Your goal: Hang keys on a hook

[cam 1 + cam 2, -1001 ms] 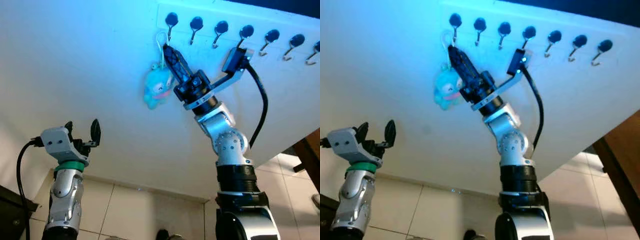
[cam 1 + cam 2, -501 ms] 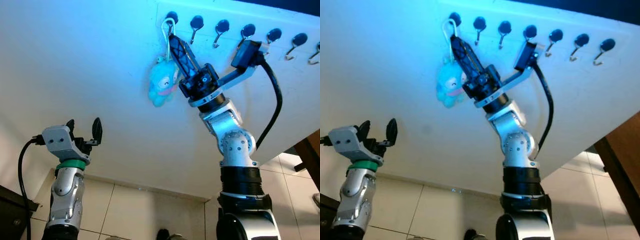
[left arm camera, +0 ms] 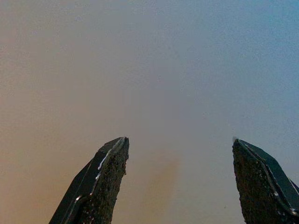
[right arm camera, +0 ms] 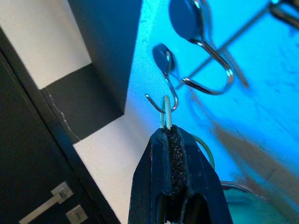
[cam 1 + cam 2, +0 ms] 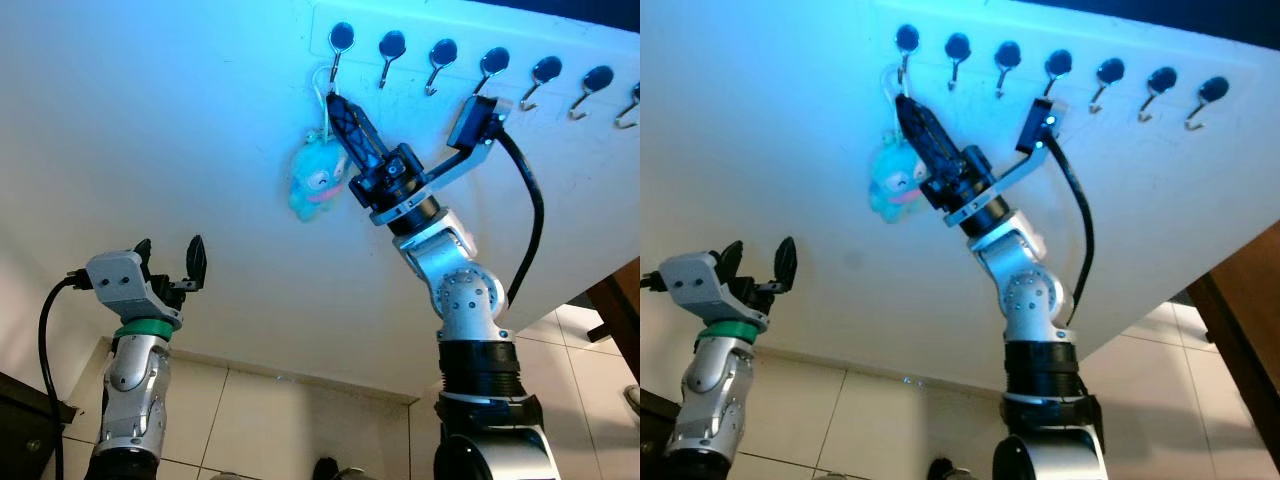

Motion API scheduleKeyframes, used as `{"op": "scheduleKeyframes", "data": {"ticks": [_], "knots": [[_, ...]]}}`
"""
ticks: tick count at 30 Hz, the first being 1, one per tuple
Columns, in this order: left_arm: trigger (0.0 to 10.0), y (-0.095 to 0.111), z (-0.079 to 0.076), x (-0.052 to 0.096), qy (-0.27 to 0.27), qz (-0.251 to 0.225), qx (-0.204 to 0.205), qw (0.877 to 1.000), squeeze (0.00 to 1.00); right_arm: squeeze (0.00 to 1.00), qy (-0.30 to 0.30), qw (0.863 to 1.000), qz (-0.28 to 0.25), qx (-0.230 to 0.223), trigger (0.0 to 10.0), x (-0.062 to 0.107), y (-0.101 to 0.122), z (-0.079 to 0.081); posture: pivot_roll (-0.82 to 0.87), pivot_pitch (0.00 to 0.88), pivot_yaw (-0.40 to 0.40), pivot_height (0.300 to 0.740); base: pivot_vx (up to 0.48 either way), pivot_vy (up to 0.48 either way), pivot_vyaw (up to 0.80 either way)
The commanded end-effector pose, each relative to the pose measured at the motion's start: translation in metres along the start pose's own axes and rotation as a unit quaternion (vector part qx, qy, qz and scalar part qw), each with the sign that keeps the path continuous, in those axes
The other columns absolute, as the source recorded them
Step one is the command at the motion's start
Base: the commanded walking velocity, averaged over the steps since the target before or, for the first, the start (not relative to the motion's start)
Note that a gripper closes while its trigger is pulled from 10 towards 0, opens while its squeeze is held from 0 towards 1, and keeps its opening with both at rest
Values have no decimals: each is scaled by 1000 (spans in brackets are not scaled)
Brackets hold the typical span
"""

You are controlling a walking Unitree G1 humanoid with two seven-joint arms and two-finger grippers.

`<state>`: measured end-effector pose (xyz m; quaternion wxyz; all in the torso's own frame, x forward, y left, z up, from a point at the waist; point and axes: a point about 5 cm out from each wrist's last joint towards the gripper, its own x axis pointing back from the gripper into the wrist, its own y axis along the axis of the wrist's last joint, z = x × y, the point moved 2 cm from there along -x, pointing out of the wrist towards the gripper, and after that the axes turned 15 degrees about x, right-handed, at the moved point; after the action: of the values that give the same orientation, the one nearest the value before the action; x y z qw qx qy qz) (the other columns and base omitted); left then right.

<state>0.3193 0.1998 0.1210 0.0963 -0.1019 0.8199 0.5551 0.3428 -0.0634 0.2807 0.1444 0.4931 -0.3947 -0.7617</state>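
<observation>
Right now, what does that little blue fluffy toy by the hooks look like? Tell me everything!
The plush toy is a small, soft-looking turquoise creature with a pink mouth patch, hanging against the white wall. A pale loop rises from its top; the right claw pinches that loop shut between its black fingers. In the right wrist view the loop sits on the leftmost hook, the end one of a row of dark-knobbed metal hooks. Keys cannot be made out.

Blue plush keychain [image 5: 318, 182] on leftmost hook [image 5: 337, 52]
</observation>
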Motion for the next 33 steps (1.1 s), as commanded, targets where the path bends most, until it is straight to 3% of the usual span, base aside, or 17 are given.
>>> {"op": "scheduleKeyframes", "data": {"ticks": [1,11,12,14,15,23,29,30,31,33], "knots": [[10000,-7,2,4,4,12,5,1000,0,0,-15,1000,19,-3,10000,1,-9,-3,193,88,-12,740,0,0,0],[10000,-8,1,5,4,13,6,1000,0,0,-48,998,46,16,10000,4,-18,-10,192,95,-10,740,0,0,0],[10000,-8,1,5,4,13,6,1000,0,204,-49,998,44,13,10000,4,-18,-10,191,94,-9,740,0,0,0],[10000,-8,1,5,4,13,6,1000,0,204,-49,998,41,11,10000,5,-19,-9,190,96,-8,740,0,0,0],[10000,-8,1,5,4,13,6,1000,0,1000,-42,998,40,9,10000,5,-20,-7,190,95,-8,740,0,0,0],[10000,-11,2,5,10,24,10,1000,0,1000,-30,999,34,-21,10000,17,-25,-4,187,95,-11,740,0,0,0],[10000,-18,13,7,41,48,21,998,0,1000,23,997,22,-65,10000,41,-25,10,180,102,-12,740,0,0,0],[10000,-18,14,7,42,50,21,998,0,576,34,997,20,-72,10000,45,-24,13,179,103,-11,740,0,0,0],[10000,-20,14,8,43,56,18,997,0,0,54,995,18,-84,10000,50,-23,18,177,104,-13,740,0,0,0],[10000,-21,14,8,43,59,16,997,0,0,71,993,19,-92,10000,56,-23,22,177,104,-13,740,0,0,0]]}}
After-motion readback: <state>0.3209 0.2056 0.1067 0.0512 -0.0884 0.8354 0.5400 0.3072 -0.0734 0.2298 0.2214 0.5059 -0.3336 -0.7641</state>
